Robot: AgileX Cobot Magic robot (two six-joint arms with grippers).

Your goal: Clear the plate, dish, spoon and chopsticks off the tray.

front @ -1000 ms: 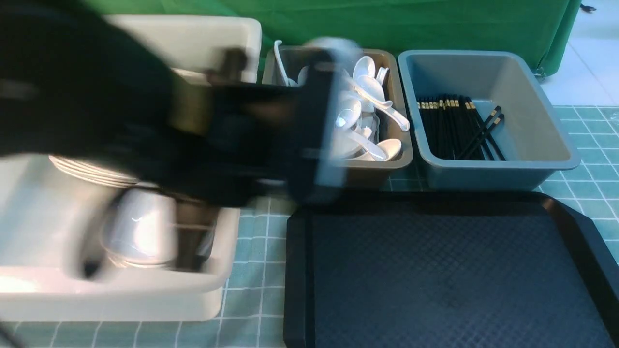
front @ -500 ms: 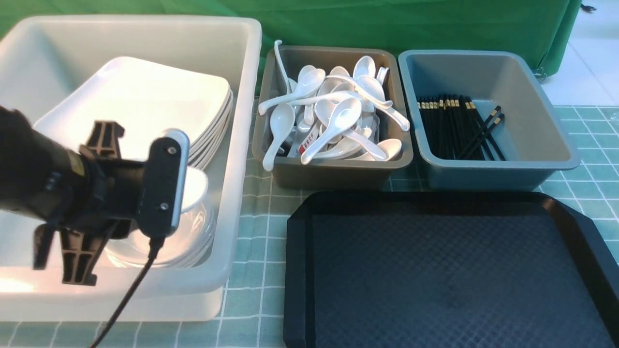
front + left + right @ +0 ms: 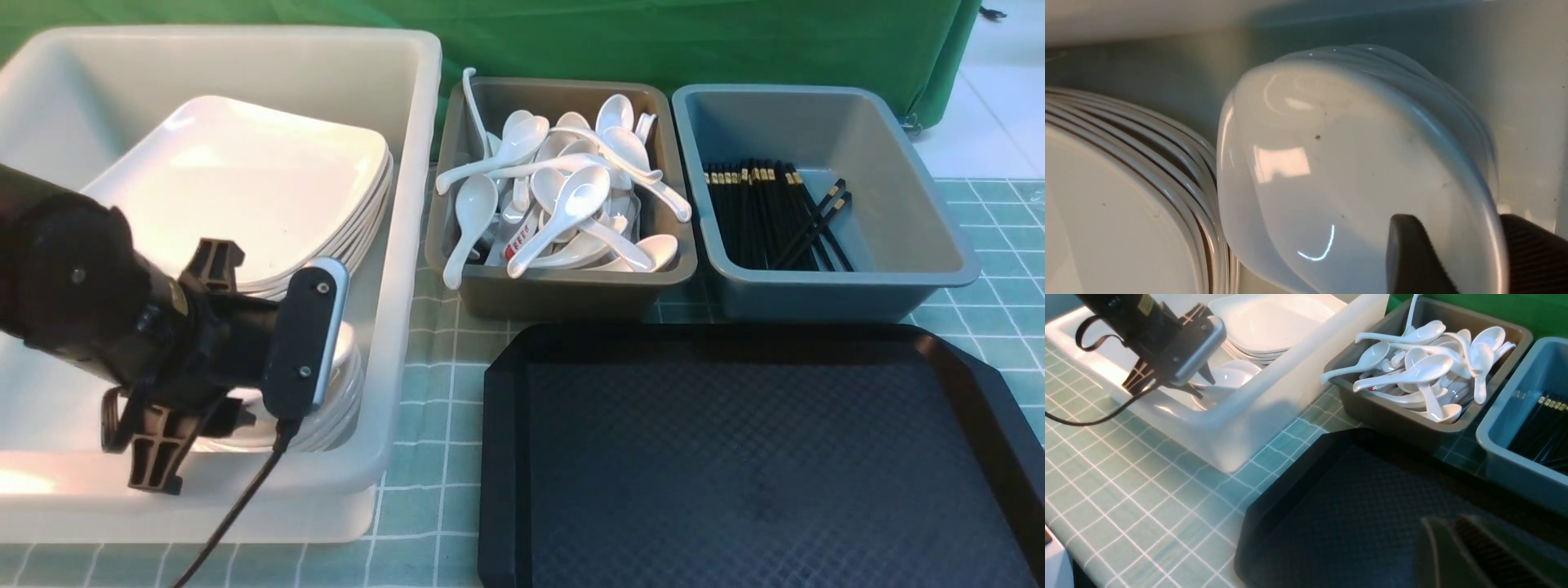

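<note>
Left claw: the left gripper (image 3: pixel 1478 253) is reaching down into the white bin (image 3: pixel 408 245); its jaws are standing partly apart, straddling the rim of the top dish (image 3: pixel 1339 163)
Left fingers: the inner finger (image 3: pixel 1412 261) is hanging over the dish's hollow, with a strip of white showing between it and the rim; the outer finger (image 3: pixel 1535 257) is sitting just outside the rim, next to the bin wall
Top dish: it is lying nested on the stack of small dishes (image 3: pixel 347 384), at the near end of the white bin
Plates: the stack of plates (image 3: pixel 245 180) is sitting just beside the dishes, taking up the far part of the same bin
Left wrist: the wrist camera (image 3: pixel 302 339) is hiding most of the dishes in the front view; its cable (image 3: pixel 237 514) is trailing down over the bin's near wall
Spoons: the spoons (image 3: pixel 571 196) are lying heaped in the brown-grey bin (image 3: pixel 571 290), just to the right of the white bin
Chopsticks: the chopsticks (image 3: pixel 767 212) are lying in the blue-grey bin (image 3: pixel 898 245), farthest right; most are lying side by side, two are slanting across the others
Tray: the tray (image 3: pixel 498 457) is lying on the checked cloth (image 3: pixel 424 506) in front of the two smaller bins, its textured floor showing
Right claw: the right gripper (image 3: pixel 1457 555) is hovering over the tray's floor; its blurred fingers are standing close together, with nothing between them
</note>
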